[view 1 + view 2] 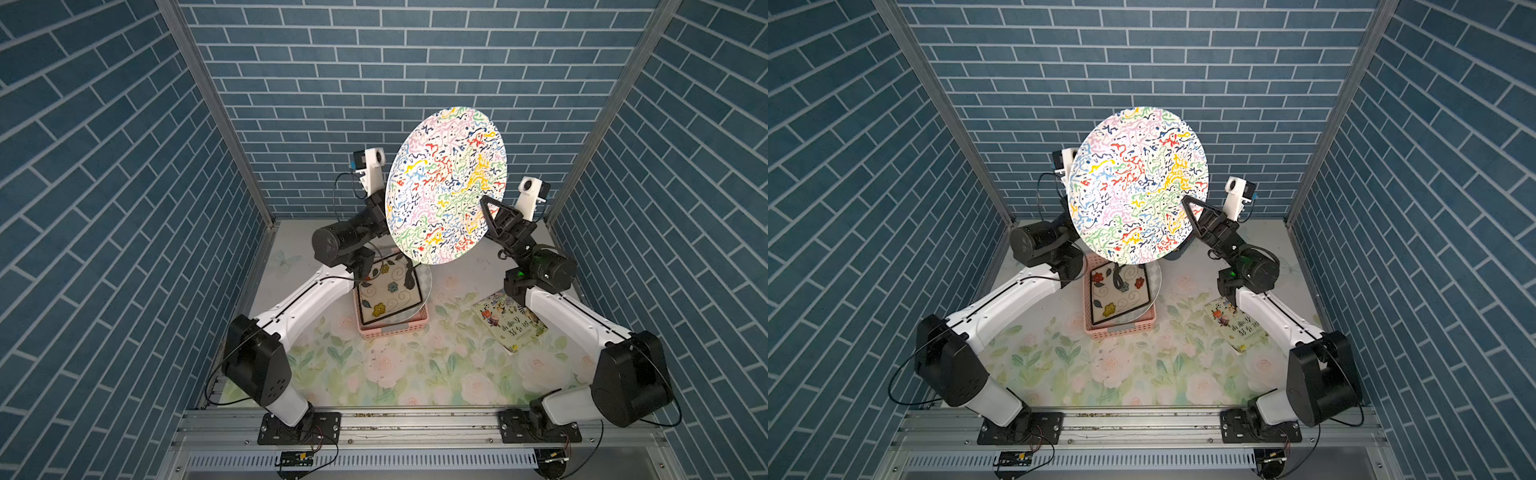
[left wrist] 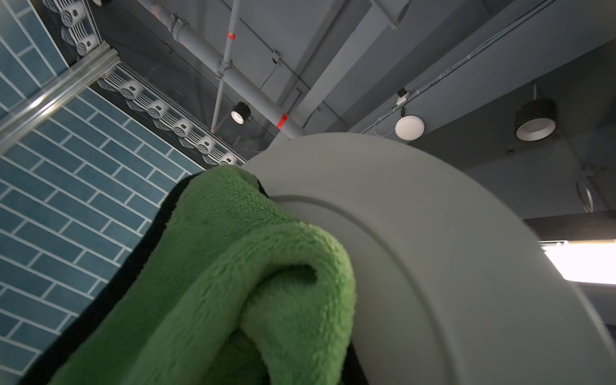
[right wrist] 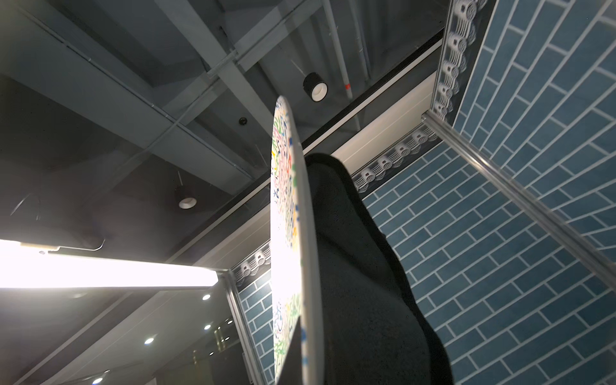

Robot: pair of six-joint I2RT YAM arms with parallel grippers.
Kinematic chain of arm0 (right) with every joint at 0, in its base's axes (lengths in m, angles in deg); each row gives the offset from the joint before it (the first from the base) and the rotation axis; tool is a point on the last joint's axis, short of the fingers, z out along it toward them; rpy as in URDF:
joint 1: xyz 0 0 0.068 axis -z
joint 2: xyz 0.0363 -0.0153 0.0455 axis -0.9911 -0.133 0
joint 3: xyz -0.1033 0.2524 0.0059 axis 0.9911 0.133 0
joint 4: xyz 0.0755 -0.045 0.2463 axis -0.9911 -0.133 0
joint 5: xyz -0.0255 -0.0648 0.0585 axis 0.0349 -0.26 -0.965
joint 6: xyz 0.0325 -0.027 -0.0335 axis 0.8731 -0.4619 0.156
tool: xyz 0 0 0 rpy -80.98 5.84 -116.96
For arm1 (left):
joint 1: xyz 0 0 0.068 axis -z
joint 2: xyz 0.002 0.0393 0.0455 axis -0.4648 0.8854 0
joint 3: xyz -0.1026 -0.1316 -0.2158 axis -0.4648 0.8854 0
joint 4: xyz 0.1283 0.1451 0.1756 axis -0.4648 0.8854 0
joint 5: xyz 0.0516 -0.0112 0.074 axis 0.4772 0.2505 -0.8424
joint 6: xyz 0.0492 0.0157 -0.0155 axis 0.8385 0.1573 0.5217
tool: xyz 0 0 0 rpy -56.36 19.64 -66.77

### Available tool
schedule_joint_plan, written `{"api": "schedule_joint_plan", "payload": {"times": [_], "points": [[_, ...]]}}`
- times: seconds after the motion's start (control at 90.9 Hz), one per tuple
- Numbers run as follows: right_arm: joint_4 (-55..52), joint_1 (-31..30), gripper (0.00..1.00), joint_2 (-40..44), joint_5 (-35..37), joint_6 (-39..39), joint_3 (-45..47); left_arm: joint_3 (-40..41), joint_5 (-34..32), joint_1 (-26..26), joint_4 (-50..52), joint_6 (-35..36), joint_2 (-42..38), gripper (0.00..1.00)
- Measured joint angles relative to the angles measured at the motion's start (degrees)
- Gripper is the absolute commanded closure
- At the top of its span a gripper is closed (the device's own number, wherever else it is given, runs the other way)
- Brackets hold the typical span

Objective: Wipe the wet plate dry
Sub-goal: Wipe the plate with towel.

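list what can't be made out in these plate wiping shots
- The left gripper's fingers: behind the plate in both top views, buried under the green cloth in the left wrist view.
- Water on the plate: too fine to see in any view.
- The book title: too small in both top views.
- The pink basket, far end: partly covered by the plate in both top views.

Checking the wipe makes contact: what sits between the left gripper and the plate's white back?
A folded green cloth, bunched against the back of the plate; the left wrist view shows it. The left gripper itself is hidden under the cloth.
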Motion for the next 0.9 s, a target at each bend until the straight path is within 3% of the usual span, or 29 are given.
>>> {"api": "schedule_joint_plan", "payload": {"times": [0.187, 0.341, 0.66, 0.781, 0.902], "points": [[1.0, 5.0, 1.0, -1.7, -1.2, 0.9, -7.0, -2.7, -3.0, 4.4, -2.4, -2.9, 3.8, 1.0], [1.0, 9.7, 1.0, -1.1, -0.1, 3.2, -8.3, -4.1, -4.0, 4.7, -2.5, -3.6, 3.6, 1.0], [1.5, -0.2, 1.0, 2.2, 1.0, 3.9, 2.4, -21.2, -6.4, 2.6, -2.8, -7.5, 10.0, 1.0], [1.5, -0.7, 1.0, 0.0, -1.0, 1.1, -3.4, -21.7, -8.5, 4.8, -4.7, -9.5, 11.5, 1.0], [1.2, -0.2, 1.0, -4.5, -3.4, -0.2, -14.6, -15.3, -10.0, 7.8, -7.1, -10.2, 10.0, 1.0]]}}
